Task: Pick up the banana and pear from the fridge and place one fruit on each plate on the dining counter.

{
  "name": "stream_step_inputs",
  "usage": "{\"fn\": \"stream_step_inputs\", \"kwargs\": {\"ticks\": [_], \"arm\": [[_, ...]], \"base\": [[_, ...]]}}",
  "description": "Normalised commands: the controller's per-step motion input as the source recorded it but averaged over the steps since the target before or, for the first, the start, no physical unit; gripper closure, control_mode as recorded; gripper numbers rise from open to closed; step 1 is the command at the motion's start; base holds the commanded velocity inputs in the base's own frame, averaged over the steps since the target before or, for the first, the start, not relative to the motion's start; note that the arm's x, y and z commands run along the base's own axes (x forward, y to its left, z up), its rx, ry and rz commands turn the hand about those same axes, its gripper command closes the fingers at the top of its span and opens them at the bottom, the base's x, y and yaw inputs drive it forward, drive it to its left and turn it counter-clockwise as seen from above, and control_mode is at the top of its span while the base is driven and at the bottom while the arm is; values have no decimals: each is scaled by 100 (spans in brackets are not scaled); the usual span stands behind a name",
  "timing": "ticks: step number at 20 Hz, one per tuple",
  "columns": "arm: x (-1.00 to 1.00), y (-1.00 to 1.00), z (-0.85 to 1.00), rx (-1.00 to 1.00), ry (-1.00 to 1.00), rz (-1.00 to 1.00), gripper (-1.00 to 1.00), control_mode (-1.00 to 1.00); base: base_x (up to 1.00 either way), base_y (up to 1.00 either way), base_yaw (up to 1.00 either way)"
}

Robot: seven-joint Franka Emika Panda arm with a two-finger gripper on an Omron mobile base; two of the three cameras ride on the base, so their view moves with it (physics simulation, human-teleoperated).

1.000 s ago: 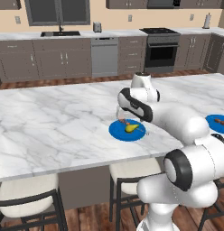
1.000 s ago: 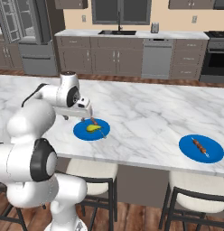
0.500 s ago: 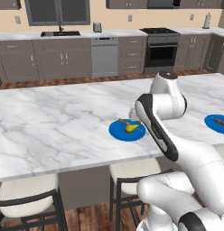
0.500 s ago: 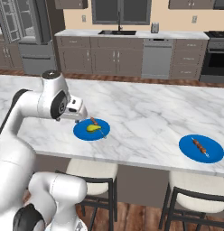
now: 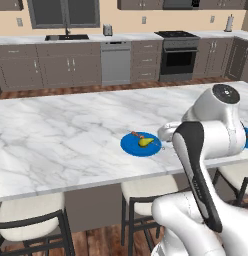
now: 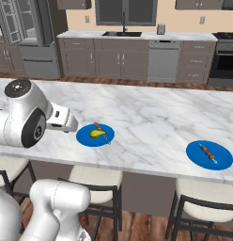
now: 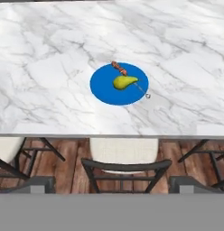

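The arm is folded back over the near edge of the bench point(image 6: 151, 117), its wrist at the left of the right base frame, beside the left plate point(image 6: 85, 138). The hand is open and empty. The pear point(image 7: 124, 82) lies on that plate, mid-frame in the hand view; the second plate point(image 6: 221, 157) sits lower right. The fridge point(image 6: 24, 33) stands upper left. No writing is readable.

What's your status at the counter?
Hand open, holding nothing. Pear lies on the left plate; right plate has no fruit, banana yet to come. Nothing in the way.
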Motion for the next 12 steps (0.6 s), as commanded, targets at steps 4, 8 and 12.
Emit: {"fn": "stream_step_inputs", "kwargs": {"ticks": [4, 8, 12], "arm": [[-72, -1, 70, 0, -2, 0, -100, -100], [-75, -5, 85, 0, -11, 0, -100, -100], [-79, -1, 80, 0, -9, 0, -100, -100]], "base": [[0, 0, 0], [0, 0, 0], [0, 0, 0]]}}
